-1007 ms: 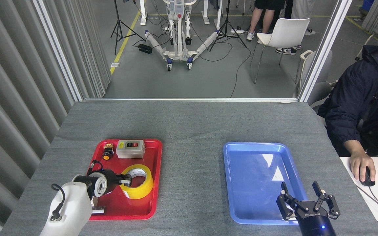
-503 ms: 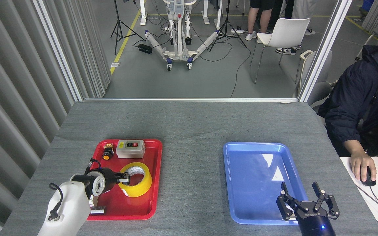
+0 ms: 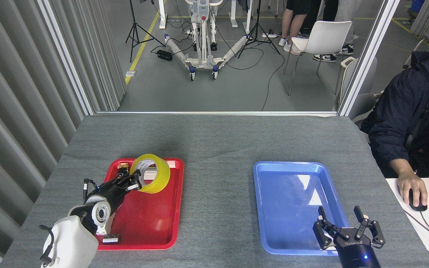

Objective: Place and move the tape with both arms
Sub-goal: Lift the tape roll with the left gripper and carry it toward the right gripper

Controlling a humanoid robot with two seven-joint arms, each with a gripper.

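Note:
The yellow tape (image 3: 151, 174) hangs tilted in the air over the back of the red tray (image 3: 151, 219), its white core showing. My left gripper (image 3: 136, 181) is shut on the roll's left rim, with the white arm coming in from the lower left. Near the front edge of the blue tray (image 3: 289, 186), my right gripper (image 3: 342, 217) stands open with nothing between its fingers. The lifted roll hides most of what lies at the back of the red tray.
A small yellow-capped push button (image 3: 122, 173) peeks out behind my left gripper in the red tray. A small dark part (image 3: 111, 237) lies at that tray's front left. A person's hand rests on a mouse (image 3: 415, 195) at a white desk to the right.
My left gripper has lifted the tape off the red tray floor and carried it up and back. The right gripper has not moved.

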